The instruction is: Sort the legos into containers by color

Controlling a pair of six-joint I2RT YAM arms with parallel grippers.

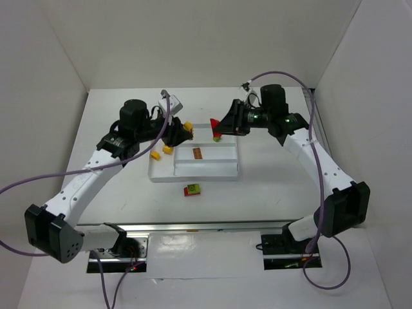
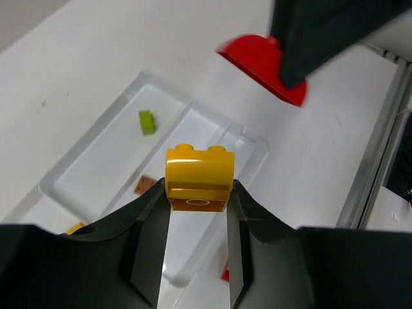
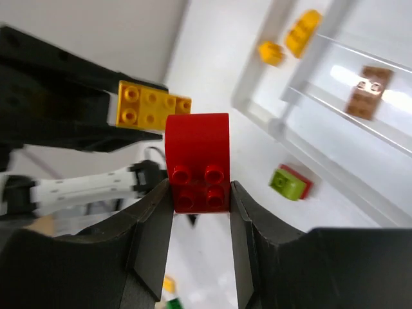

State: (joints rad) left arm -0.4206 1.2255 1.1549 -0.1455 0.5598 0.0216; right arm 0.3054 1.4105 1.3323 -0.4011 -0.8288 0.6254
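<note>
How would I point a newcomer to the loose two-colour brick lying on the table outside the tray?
Find the white tray at the centre of the table. Just outside its near long wall, on the robot's side, lies the red-and-green brick pair. Unlike the brown brick inside the tray, it shows red and lime green together.

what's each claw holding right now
left claw: closed on the yellow brick
right claw: closed on the red brick
</note>
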